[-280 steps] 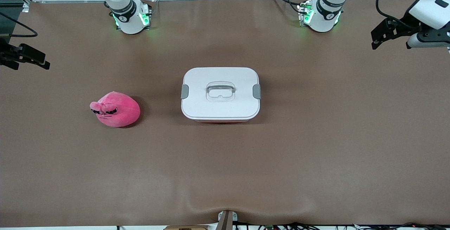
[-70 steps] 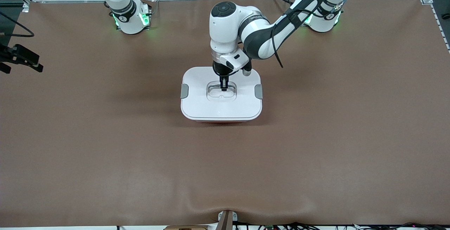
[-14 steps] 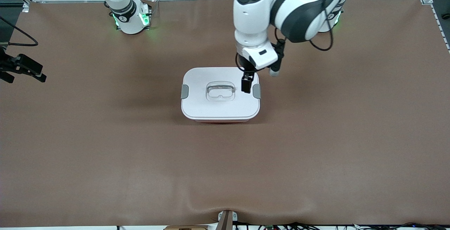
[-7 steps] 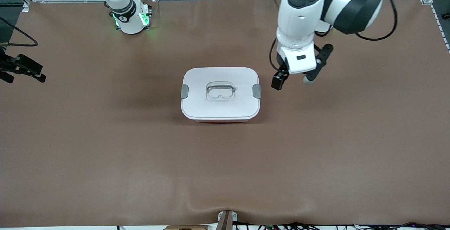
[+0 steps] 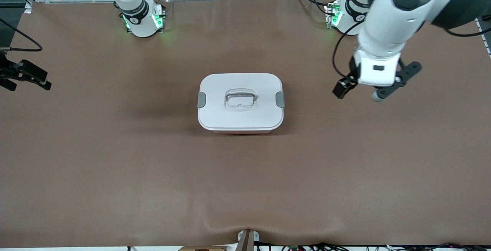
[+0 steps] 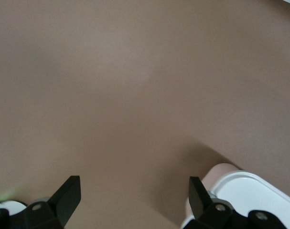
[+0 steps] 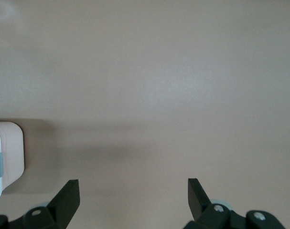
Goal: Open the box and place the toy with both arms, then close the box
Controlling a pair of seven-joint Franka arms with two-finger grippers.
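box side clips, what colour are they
Grey, against the white lid of the box. The side clips show best in the front view.

Only the closed box (image 5: 241,103) interrupts the brown table (image 5: 115,166); bare surface surrounds it.

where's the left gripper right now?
In the front view, the left gripper hangs open and empty over bare table, beside the box, toward the left arm's end.
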